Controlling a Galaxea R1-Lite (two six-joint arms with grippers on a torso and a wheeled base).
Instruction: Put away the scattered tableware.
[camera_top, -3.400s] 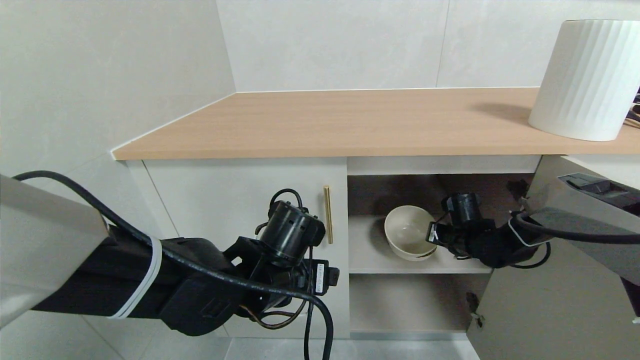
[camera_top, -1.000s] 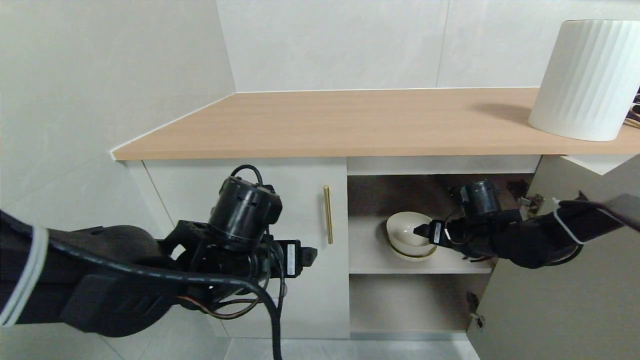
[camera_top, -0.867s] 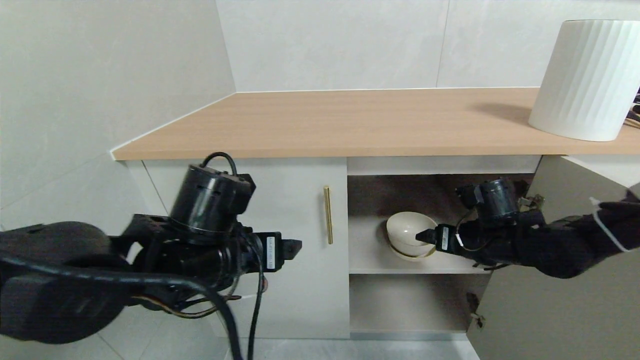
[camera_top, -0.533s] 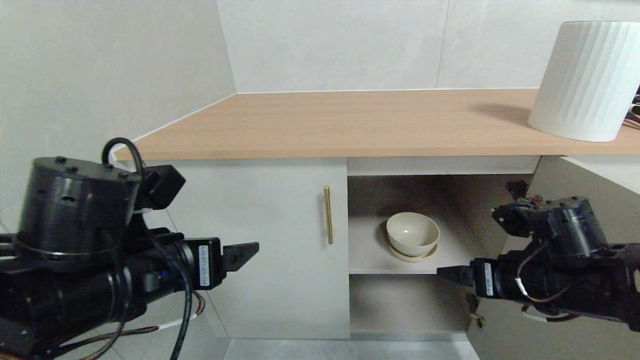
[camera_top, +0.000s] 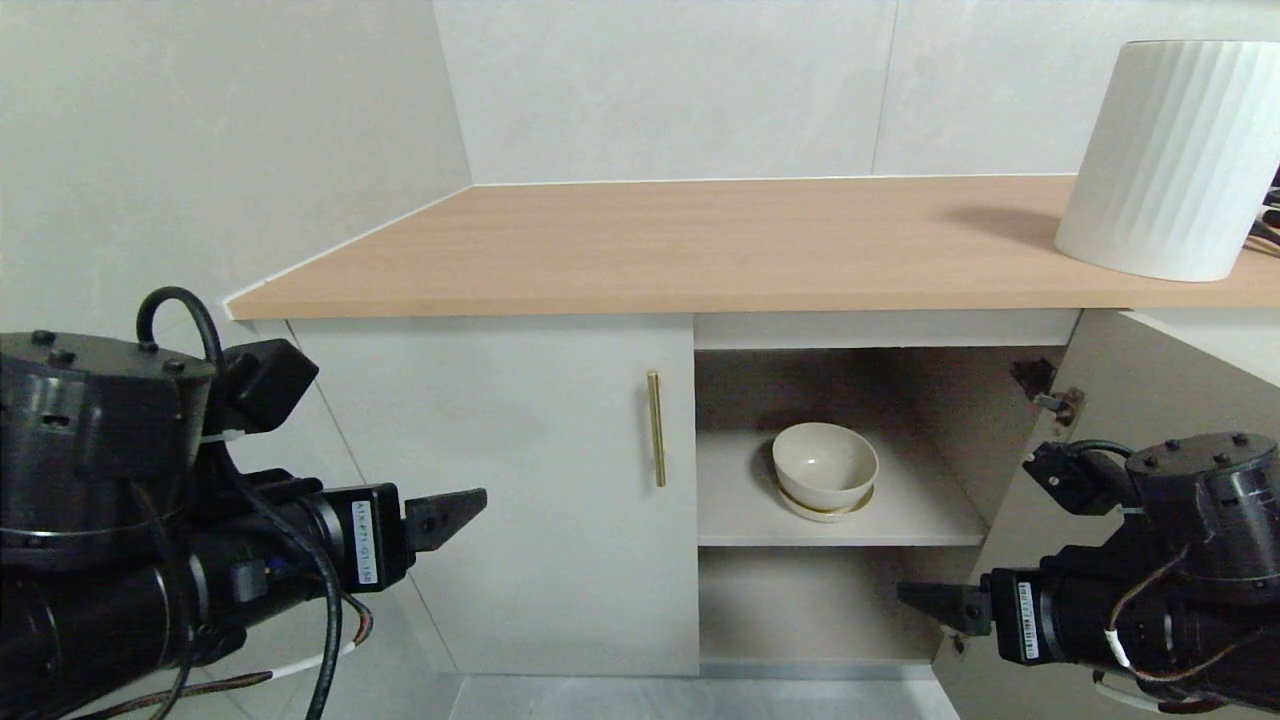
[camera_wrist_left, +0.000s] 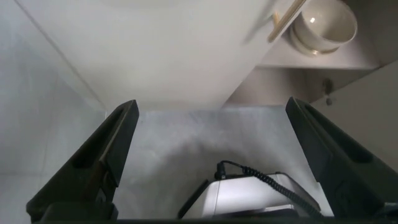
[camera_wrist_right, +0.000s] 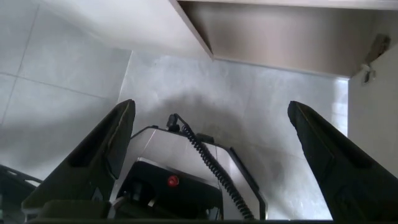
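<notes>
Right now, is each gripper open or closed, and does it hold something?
Left gripper: open, holding nothing.
Right gripper: open, holding nothing.

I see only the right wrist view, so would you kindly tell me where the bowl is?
Observer: The bowl stands upright on a small plate on the cabinet's upper shelf.
Operator: Thank you; how is the left door?
Observer: The left door is shut, its brass handle vertical along the edge nearest the bowl.
Operator: And where is the left pincer?
Observer: The left pincer is open and empty, out in front of that shut door.
</notes>
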